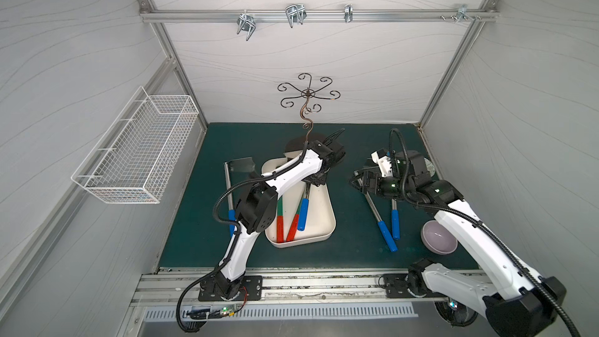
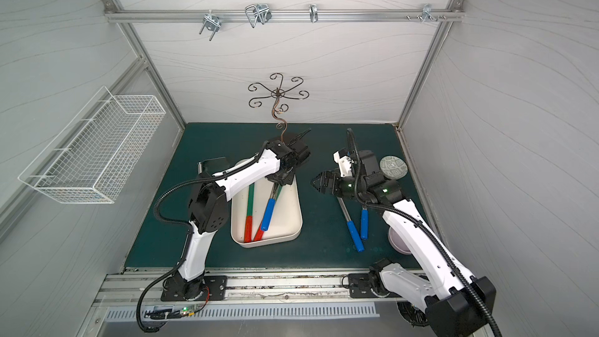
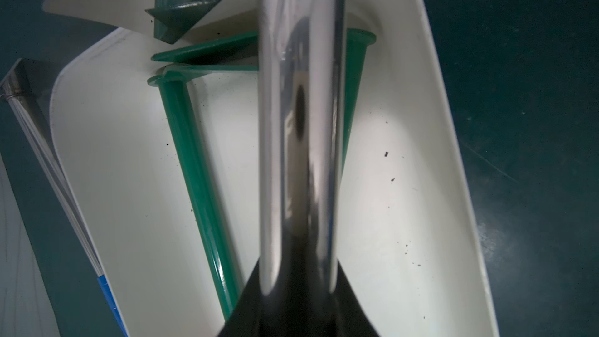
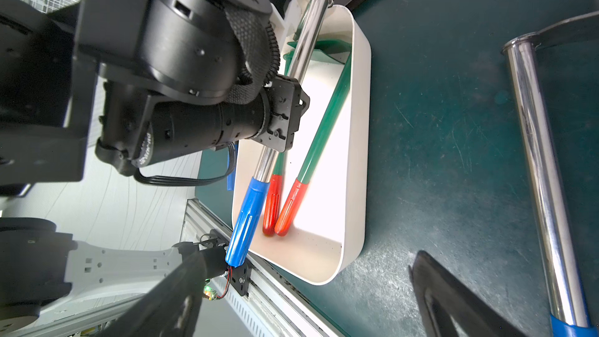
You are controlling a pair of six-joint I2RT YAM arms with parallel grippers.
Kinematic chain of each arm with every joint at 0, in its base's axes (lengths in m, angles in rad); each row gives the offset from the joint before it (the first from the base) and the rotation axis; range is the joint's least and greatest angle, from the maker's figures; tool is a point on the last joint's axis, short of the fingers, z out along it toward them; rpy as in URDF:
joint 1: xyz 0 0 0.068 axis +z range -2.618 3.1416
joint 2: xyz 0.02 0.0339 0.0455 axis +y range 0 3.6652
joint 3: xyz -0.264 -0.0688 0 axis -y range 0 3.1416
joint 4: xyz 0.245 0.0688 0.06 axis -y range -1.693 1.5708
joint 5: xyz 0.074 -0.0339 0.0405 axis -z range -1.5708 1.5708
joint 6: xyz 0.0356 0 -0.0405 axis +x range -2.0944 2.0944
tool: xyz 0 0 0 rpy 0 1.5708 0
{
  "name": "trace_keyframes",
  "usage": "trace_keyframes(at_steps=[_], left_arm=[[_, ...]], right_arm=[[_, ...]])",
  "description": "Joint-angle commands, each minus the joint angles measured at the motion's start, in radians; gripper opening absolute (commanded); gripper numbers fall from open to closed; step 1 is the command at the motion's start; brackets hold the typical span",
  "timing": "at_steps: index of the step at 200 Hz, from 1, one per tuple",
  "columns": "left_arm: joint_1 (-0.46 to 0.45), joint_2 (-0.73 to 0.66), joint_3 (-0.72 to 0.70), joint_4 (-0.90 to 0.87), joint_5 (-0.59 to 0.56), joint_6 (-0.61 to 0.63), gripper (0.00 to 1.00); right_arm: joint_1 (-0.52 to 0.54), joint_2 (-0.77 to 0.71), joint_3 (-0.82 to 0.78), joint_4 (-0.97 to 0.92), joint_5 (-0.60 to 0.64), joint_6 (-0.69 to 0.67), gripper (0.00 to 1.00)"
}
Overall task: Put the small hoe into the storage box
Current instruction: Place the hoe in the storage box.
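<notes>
Your left gripper (image 1: pixel 316 180) is squeezed tight on the shiny metal stick of the small hoe (image 1: pixel 303 213). The hoe hangs slanted over the storage box (image 1: pixel 322 226), with its blue handle pointing toward the robot. You cannot tell if it touches the box. Two green tools (image 1: pixel 280 228) with red handles lie inside the box. Your right gripper (image 2: pixel 313 182) has its jaws wide apart and holds nothing. It hovers over the green mat (image 1: pixel 194 222), above two more blue-handled tools (image 1: pixel 385 235).
</notes>
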Motion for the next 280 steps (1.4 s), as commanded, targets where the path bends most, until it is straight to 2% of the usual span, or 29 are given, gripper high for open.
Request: trace_keyframes(at_steps=[1, 151, 163, 211, 280], left_arm=[[0.006, 0.026, -0.011, 0.010, -0.009, -0.001, 0.00], [0.005, 0.133, -0.037, 0.023, 0.043, -0.002, 0.00], [0.005, 0.135, -0.044, 0.028, 0.047, -0.003, 0.04], [0.005, 0.154, -0.061, 0.040, 0.053, -0.007, 0.09], [0.005, 0.156, -0.080, 0.047, 0.053, -0.007, 0.35]], right_arm=[[0.006, -0.003, -0.007, 0.009, 0.006, -0.016, 0.99], [0.009, 0.015, -0.008, 0.014, 0.005, -0.008, 0.99], [0.010, 0.017, -0.009, 0.015, 0.006, -0.007, 0.99], [0.012, 0.025, -0.004, 0.017, 0.006, -0.005, 0.99], [0.013, 0.027, -0.004, 0.019, 0.008, -0.006, 0.99]])
